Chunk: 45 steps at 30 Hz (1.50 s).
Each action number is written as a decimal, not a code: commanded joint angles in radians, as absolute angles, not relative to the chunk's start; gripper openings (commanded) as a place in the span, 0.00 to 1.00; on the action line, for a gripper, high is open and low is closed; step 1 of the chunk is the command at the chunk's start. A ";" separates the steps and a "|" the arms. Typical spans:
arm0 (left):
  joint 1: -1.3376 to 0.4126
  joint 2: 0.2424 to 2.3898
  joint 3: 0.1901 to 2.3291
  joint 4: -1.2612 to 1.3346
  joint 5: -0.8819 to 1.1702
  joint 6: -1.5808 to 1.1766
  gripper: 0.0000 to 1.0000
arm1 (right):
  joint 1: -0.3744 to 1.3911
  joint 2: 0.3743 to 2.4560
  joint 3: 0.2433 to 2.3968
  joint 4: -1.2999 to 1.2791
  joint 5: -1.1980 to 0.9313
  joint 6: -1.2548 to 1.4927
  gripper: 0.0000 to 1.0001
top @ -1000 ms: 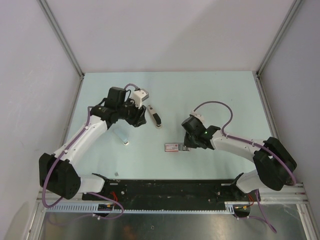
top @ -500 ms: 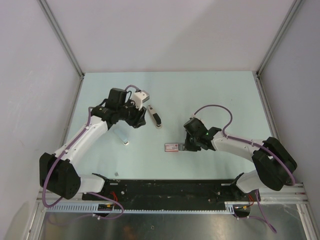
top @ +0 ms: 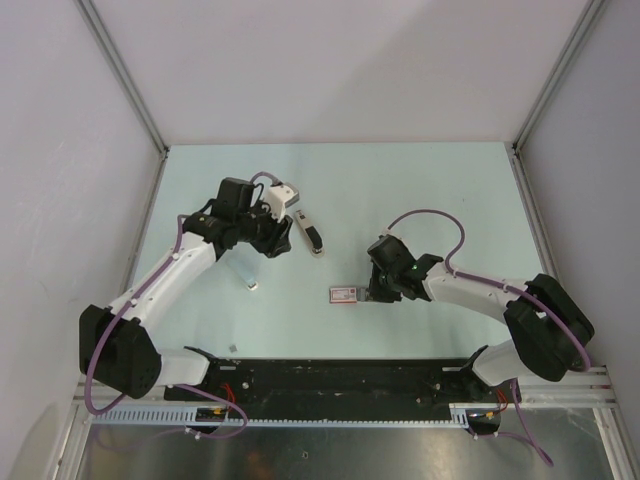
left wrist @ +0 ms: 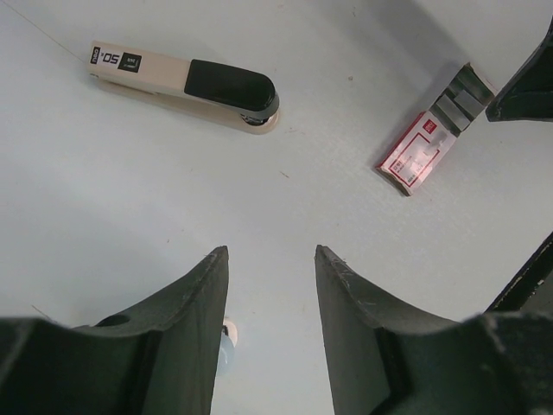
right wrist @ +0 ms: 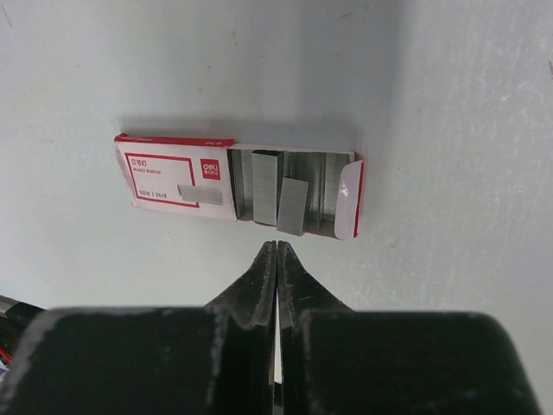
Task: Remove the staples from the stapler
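The stapler (top: 311, 233), slim with a pale metal body and black top, lies flat and closed on the table; it also shows in the left wrist view (left wrist: 186, 82). My left gripper (top: 277, 243) is open and empty, just left of the stapler and not touching it; in its wrist view (left wrist: 270, 259) the stapler lies well ahead of the tips. My right gripper (top: 372, 294) is shut and empty, its tip (right wrist: 276, 246) just short of the open end of the red-and-white staple box (right wrist: 181, 181), where loose grey staple strips (right wrist: 292, 206) lie.
The staple box (top: 345, 294) lies right of centre and also shows in the left wrist view (left wrist: 428, 147). A small white and bluish object (top: 252, 283) lies near the left arm, partly behind a left finger (left wrist: 226, 341). Grey walls surround the table.
The right gripper has edged slightly closer to the staple box. The left gripper has shifted only a little near the stapler. Nothing was gripped or released.
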<state>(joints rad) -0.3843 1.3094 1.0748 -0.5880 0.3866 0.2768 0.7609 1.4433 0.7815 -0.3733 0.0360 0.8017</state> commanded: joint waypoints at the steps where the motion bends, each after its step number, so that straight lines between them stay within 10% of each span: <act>1: -0.391 1.305 1.072 -0.578 0.403 0.353 0.50 | 0.756 1.392 0.776 -0.374 0.032 0.809 0.00; 40: -0.428 1.324 1.032 -0.577 0.420 0.400 0.50 | 0.717 1.396 0.734 -0.294 -0.068 0.797 0.00; 45: -0.498 1.387 1.035 -0.577 0.392 0.470 0.50 | 0.618 1.256 0.734 -0.315 -0.148 0.756 0.19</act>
<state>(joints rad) -0.4465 1.3407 1.0374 -0.5869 0.3855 0.3538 0.6914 1.3762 0.7250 -0.3264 -0.0753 0.7967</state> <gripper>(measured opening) 0.496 0.109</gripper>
